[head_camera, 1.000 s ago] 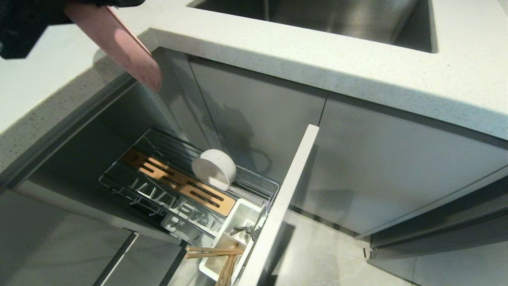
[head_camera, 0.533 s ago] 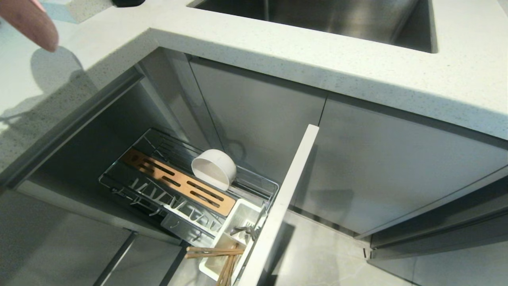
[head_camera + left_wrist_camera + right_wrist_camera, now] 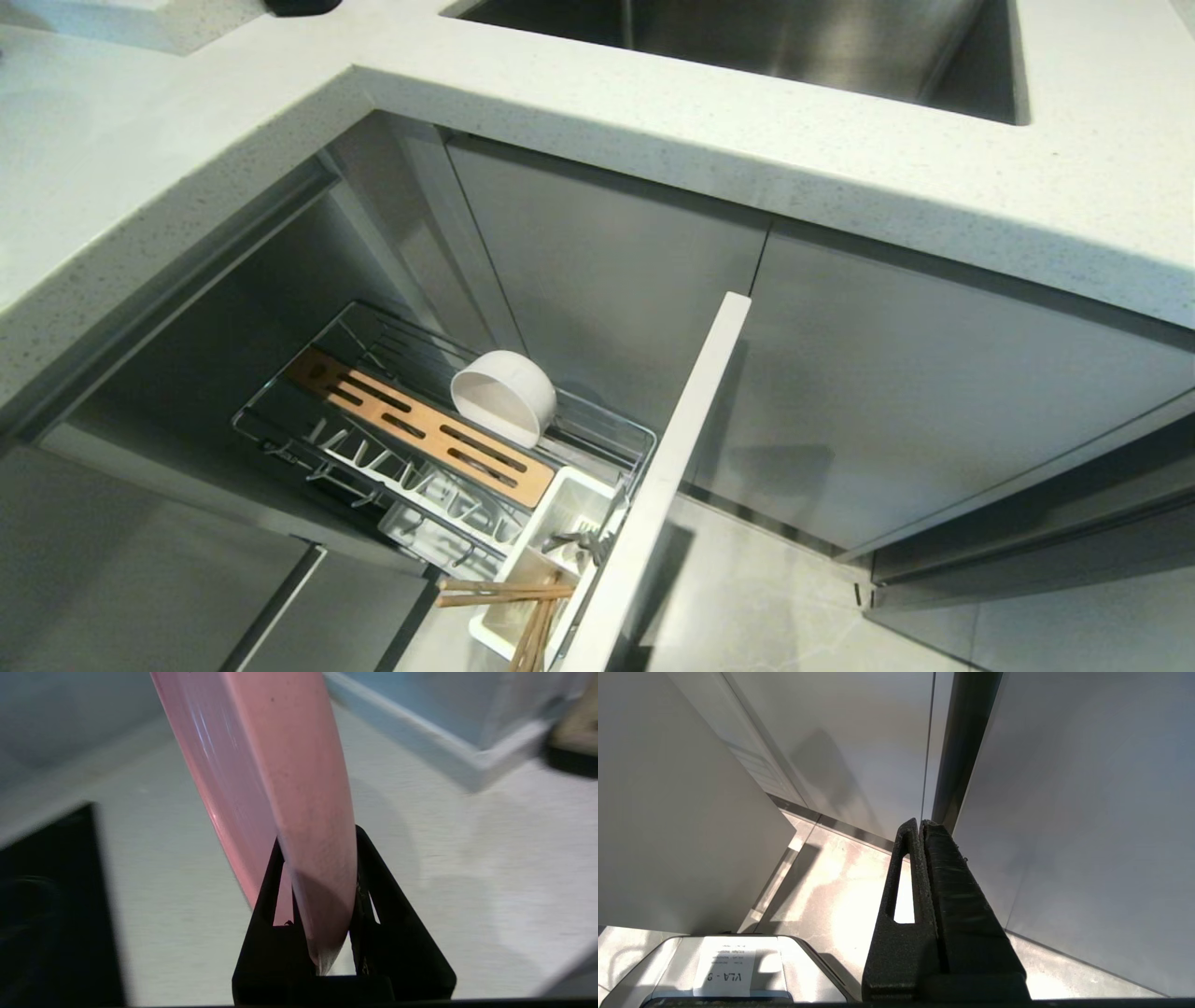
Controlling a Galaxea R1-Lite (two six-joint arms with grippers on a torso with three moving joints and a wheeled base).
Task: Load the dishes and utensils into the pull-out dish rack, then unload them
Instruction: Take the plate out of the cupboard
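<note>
Pink plate | top cut off | left claw clamps rim

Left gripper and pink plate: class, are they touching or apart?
Touching. The left wrist view shows the left gripper clamped on the rim of the pink plate, a finger against each face.
</note>
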